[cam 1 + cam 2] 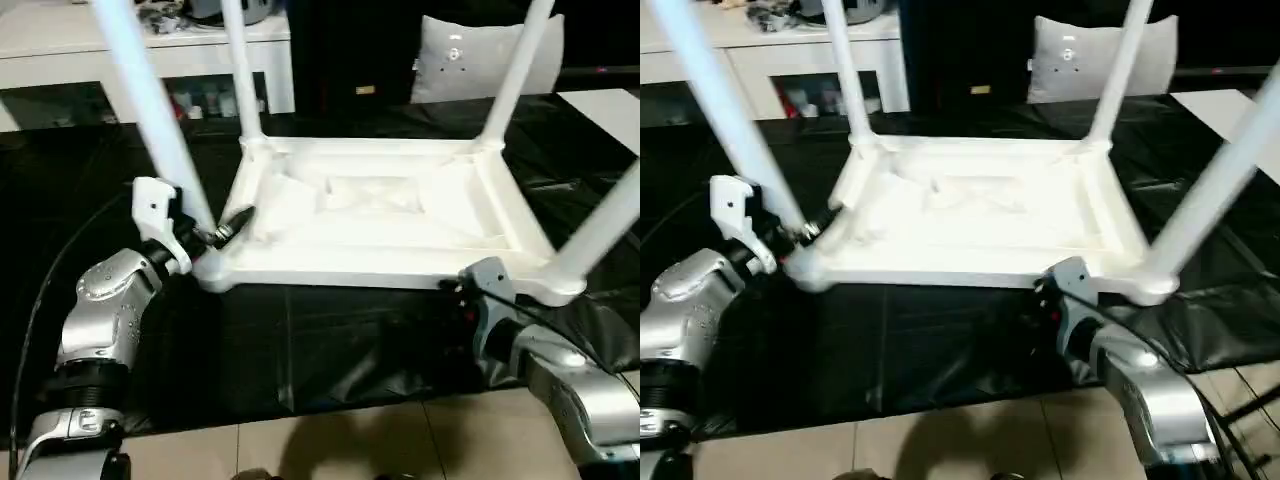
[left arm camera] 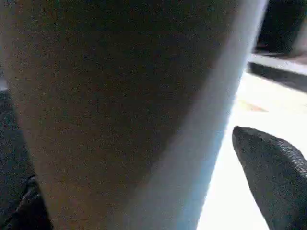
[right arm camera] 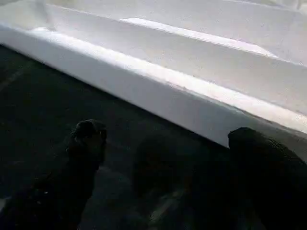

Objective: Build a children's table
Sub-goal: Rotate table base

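Note:
The white children's table lies upside down on black cloth, its ribbed underside (image 1: 370,215) facing up. Four legs rise from the corner sockets: near left (image 1: 150,110), far left (image 1: 240,70), far right (image 1: 515,75), near right (image 1: 605,225). My left gripper (image 1: 215,232) is open at the base of the near left leg (image 2: 120,105), which stands between its jaws; one finger (image 2: 273,177) shows beside the leg. My right gripper (image 3: 168,134) is open and low over the cloth, just short of the top's near edge (image 3: 158,91), close to the near right corner.
The black cloth (image 1: 330,340) covers the work surface, and its front edge meets a tan floor (image 1: 300,440). A white cabinet (image 1: 60,50) with clutter stands at the back left. A pale cushion (image 1: 470,55) sits behind the table, and a white surface (image 1: 610,105) lies at the right.

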Controlling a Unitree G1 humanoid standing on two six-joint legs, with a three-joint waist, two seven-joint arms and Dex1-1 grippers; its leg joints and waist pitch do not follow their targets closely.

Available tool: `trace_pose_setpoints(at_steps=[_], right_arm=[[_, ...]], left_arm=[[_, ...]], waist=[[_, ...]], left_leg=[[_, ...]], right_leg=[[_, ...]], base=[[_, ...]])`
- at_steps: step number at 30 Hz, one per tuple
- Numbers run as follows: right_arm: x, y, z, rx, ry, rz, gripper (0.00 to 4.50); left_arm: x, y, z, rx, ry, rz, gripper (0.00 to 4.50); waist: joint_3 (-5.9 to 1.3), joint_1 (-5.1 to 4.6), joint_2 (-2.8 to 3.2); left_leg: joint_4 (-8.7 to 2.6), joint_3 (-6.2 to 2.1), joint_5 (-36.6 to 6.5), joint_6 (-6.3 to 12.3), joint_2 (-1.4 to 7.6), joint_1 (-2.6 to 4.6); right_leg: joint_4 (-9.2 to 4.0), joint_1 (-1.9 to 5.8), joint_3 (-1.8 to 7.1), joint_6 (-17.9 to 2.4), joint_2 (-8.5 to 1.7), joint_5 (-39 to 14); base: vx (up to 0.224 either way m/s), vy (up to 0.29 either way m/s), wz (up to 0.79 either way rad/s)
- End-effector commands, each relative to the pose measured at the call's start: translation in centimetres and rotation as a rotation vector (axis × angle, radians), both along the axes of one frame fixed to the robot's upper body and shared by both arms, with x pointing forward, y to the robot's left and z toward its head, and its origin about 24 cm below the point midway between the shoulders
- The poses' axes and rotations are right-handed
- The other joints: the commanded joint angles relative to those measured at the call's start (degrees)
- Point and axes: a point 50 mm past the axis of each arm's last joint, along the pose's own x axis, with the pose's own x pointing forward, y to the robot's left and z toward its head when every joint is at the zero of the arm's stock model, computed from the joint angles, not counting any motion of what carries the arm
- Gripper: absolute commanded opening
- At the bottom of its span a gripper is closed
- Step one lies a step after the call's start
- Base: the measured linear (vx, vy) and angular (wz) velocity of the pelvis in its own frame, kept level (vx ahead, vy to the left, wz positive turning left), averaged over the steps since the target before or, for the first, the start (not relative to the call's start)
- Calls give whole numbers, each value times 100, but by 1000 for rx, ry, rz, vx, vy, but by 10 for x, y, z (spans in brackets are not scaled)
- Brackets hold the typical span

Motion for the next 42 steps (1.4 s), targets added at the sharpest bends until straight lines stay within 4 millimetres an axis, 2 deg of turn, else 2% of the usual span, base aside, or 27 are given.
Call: trace_pose_setpoints(at_steps=[1,2,4,5,6,7,8,9,10,11,12,13,14,16,18,19,20,21,24,26,27,30,31,38,40,42], right_arm=[[6,-4,-1,-14,-18,-41,450],[12,-6,-3,-9,-35,-65,450],[21,-9,-6,-2,-57,-105,450],[25,-10,-7,-2,-61,-112,450],[25,-10,-7,-1,-61,-112,450],[29,-10,-6,4,-66,-111,450],[32,-10,-6,6,-69,-109,450],[33,-9,-6,7,-71,-108,450],[40,-4,-3,9,-90,-68,450],[40,-4,-3,9,-90,-68,450],[45,3,-2,10,-103,-25,450],[46,6,-3,13,-106,-10,450],[48,12,-3,16,-106,21,450],[51,17,-5,21,-103,56,450],[52,20,-6,27,-103,72,450],[53,26,-8,35,-98,107,450],[54,31,-9,44,-94,134,450],[56,40,-11,57,-89,171,450],[57,45,-12,65,-88,197,450],[58,60,-14,85,-87,268,450],[59,64,-14,89,-84,280,450],[60,69,-16,89,-83,296,450],[61,74,-17,89,-83,308,450],[59,88,-20,103,-84,359,450],[58,92,-22,106,-83,371,450],[60,92,-24,88,-91,354,450]], left_arm=[[-5,-14,4,-5,6,-141,447],[-8,-16,3,-9,18,-191,447],[-13,-20,2,-15,36,-279,447],[-17,-24,3,-19,46,-333,447],[-18,-25,3,-19,48,-340,447],[-24,-30,4,-27,64,-414,447],[-27,-33,6,-33,74,-460,447],[-30,-35,7,-38,81,-488,447],[-41,-49,12,-69,113,-612,447],[-41,-49,12,-69,113,-612,447],[-50,-63,16,-84,119,-703,447],[-52,-68,17,-92,119,-727,447],[-56,-78,20,-115,111,-770,447],[-57,-89,25,-159,101,-805,447],[-58,-93,27,-186,97,-817,447],[-59,-103,32,-244,92,-850,447],[-62,-110,36,-279,94,-881,447],[-66,-119,40,-320,107,-934,447],[-69,-124,43,-335,120,-964,447],[-74,-133,45,-340,132,-1014,447],[-76,-135,46,-349,136,-1032,447],[-79,-140,48,-372,144,-1057,447],[-82,-145,50,-385,147,-1075,447],[-84,-158,52,-403,149,-1088,447],[-76,-164,52,-390,121,-1018,447],[-57,-172,48,-338,63,-835,447]], waist=[[-363,-11,8],[-362,-14,-38],[-342,-26,-78],[-354,-15,-59],[-352,-21,-87],[-351,-34,-68],[-358,-51,-89],[-355,-61,-74],[-376,-83,-75],[-382,-91,-75],[-372,-121,-87],[-362,-142,-90],[-366,-158,-119],[-328,-201,-140],[-329,-247,-159],[-338,-255,-170],[-340,-261,-174],[-343,-271,-202],[-357,-308,-189],[-384,-331,-185],[-377,-348,-206],[-378,-356,-190],[-373,-362,-212],[-367,-366,-259],[-367,-352,-250],[-353,-356,-258]], left_leg=[[-469,-190,-1156,182,399,65],[-462,-174,-1198,168,394,88],[-459,-152,-1183,173,361,62],[-448,-157,-1161,170,364,74],[-454,-162,-1085,182,379,66],[-462,-164,-1043,190,402,73],[-463,-155,-1006,191,408,70],[-465,-156,-931,218,410,61],[-457,-156,-867,205,419,59],[-456,-158,-837,207,424,47],[-453,-144,-788,230,419,40],[-441,-128,-762,271,393,23],[-432,-113,-771,287,389,27],[-418,-104,-830,331,354,-7],[-404,-104,-882,322,345,-6],[-392,-106,-866,320,342,0],[-385,-92,-855,332,341,8],[-385,-94,-824,346,349,4],[-387,-116,-673,397,366,-9],[-376,-114,-555,436,373,-12],[-377,-114,-499,477,378,-21],[-375,-108,-524,471,384,-6],[-376,-100,-564,440,390,2],[-389,-102,-678,356,404,9],[-388,-104,-678,363,407,17],[-386,-102,-771,351,404,23]], right_leg=[[-481,285,415,-436,-507,-2168],[-485,279,422,-455,-505,-2167],[-506,299,427,-440,-525,-2392],[-488,302,427,-448,-539,-2409],[-470,308,436,-452,-535,-2421],[-453,300,448,-481,-527,-2363],[-437,306,453,-506,-515,-2272],[-419,312,461,-566,-502,-2091],[-351,326,466,-684,-510,-1883],[-327,336,470,-758,-520,-1789],[-313,336,477,-822,-499,-1705],[-334,347,480,-868,-494,-1713],[-327,348,480,-886,-490,-1728],[-400,367,465,-765,-486,-2157],[-449,370,456,-607,-494,-2479],[-457,370,446,-558,-488,-2564],[-458,357,449,-565,-481,-2564],[-455,359,443,-588,-472,-2544],[-401,360,446,-645,-442,-2220],[-345,367,455,-788,-443,-1876],[-329,370,459,-862,-442,-1741],[-329,372,462,-941,-447,-1703],[-327,368,470,-994,-447,-1683],[-328,383,486,-1037,-454,-1686],[-347,381,482,-1001,-449,-1707],[-384,374,475,-932,-443,-1841]], base=[[0,0,0],[0,0,0],[0,0,0],[0,0,0],[0,0,0],[0,0,0],[0,0,0],[0,0,0],[0,0,0],[0,0,0],[0,0,0],[0,0,0],[0,0,0],[0,0,0],[0,0,0],[0,0,0],[0,0,0],[0,0,0],[0,0,0],[0,0,0],[0,0,0],[0,0,0],[0,0,0],[0,0,0],[0,0,0],[0,0,0]])
